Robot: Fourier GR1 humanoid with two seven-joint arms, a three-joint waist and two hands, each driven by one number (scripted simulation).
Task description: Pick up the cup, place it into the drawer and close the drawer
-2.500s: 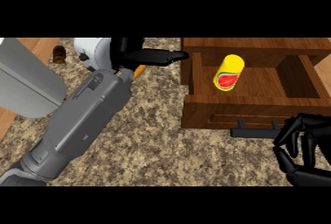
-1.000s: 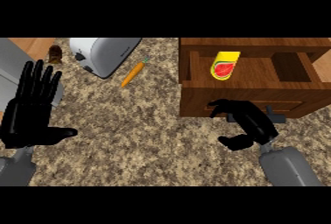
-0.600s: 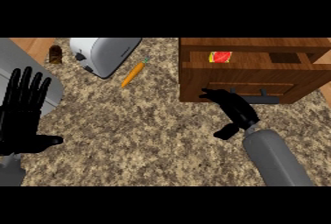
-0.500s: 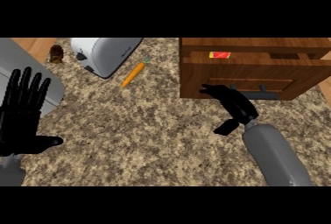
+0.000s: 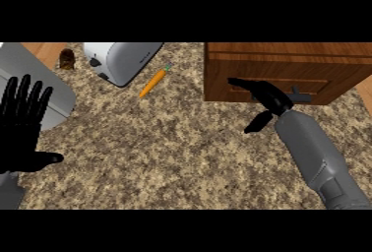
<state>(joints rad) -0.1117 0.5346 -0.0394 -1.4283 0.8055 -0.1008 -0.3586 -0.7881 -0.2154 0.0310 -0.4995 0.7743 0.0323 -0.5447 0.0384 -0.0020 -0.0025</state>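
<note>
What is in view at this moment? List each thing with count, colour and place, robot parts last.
drawer unit: one, brown wood, upper right, drawer front flush with no gap showing
drawer handle: one, dark, on the drawer front
carrot: one, orange, on the counter left of the drawer unit
toaster: one, silver, top centre-left
small brown object: one, upper left, too small to identify
counter: one, speckled brown stone
left hand: black, open, resting at the left edge
right hand: black, fingers straight against the drawer front
</note>
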